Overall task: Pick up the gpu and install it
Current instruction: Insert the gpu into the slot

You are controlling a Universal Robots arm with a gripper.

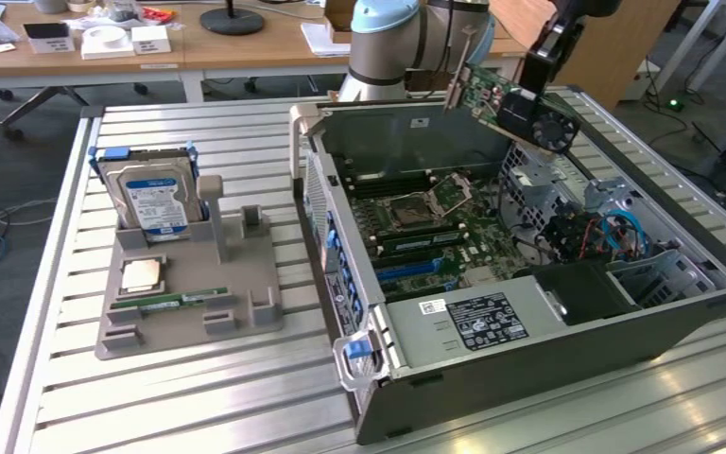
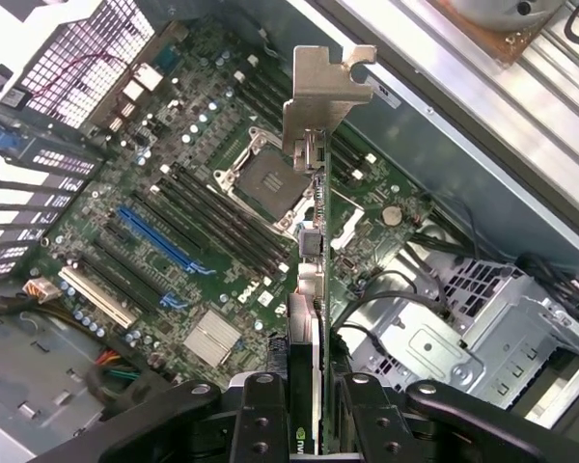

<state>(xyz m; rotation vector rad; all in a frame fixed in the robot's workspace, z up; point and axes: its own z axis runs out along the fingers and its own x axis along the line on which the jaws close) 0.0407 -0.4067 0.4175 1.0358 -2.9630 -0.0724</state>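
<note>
Gripping the gpu [image 1: 512, 104] in the upper right of the exterior view, my pincer [image 1: 533, 83] is clenched on the tilted card above the open computer case [image 1: 502, 331]. From the wrist I see it edge-on, its silver bracket [image 2: 323, 92] over the motherboard [image 2: 174, 241]. A hard drive [image 1: 151, 199] stands at left on the slatted surface [image 1: 212, 397].

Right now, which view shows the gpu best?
The exterior view: the gpu shows its broad face, tilted above the open case. The wrist view shows it edge-on in the gripper, with the motherboard beyond.
</note>
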